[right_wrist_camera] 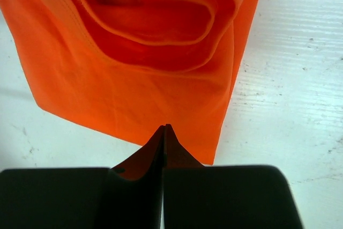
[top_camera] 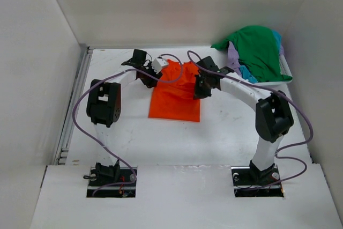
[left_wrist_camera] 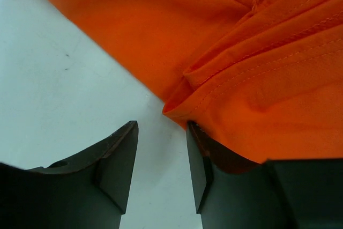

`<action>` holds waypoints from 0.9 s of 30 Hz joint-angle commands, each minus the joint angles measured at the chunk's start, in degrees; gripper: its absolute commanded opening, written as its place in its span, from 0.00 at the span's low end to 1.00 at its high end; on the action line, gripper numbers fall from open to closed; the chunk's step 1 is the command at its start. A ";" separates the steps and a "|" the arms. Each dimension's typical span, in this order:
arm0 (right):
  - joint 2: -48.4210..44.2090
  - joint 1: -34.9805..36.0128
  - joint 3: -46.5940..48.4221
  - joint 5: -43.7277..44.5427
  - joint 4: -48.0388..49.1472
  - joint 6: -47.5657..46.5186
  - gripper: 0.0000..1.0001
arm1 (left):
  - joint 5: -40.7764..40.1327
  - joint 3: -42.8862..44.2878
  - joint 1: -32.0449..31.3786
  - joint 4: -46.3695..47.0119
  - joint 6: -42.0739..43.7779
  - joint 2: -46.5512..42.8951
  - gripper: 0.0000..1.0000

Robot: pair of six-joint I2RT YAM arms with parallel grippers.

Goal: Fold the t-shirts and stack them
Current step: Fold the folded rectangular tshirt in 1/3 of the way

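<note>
"Why are both arms at the sides of that bright orange cloth t-shirt [top_camera: 175, 100]?"

"To bring an edge over for a fold, I'd guess. It lies mid-way on the white table [top_camera: 230, 127], bunched at the top. The right gripper [right_wrist_camera: 165, 130] is shut above the cloth. The left gripper [left_wrist_camera: 161, 132] stands half apart, one finger touching a folded corner, gripping nothing."

"And the rest?"

"The dark green shirt [top_camera: 260, 52] is heaped with others, far right corner."

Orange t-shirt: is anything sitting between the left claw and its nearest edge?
Nothing visible does. The left claw stands open right at the orange t-shirt, at its folded corner, with one finger against the cloth. Only bare table shows between the jaws.
</note>
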 commanded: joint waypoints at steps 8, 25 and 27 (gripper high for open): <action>10.95 -2.38 9.20 -1.33 5.43 0.84 0.01 | 3.27 1.45 1.12 2.13 -6.49 -1.58 0.11; 13.88 -6.69 15.38 5.08 8.68 1.72 0.07 | 6.08 1.70 3.59 3.62 -12.02 -6.68 0.47; 10.28 -6.43 11.09 6.22 11.05 1.72 0.15 | 7.83 1.88 3.59 3.45 -13.52 -6.59 0.50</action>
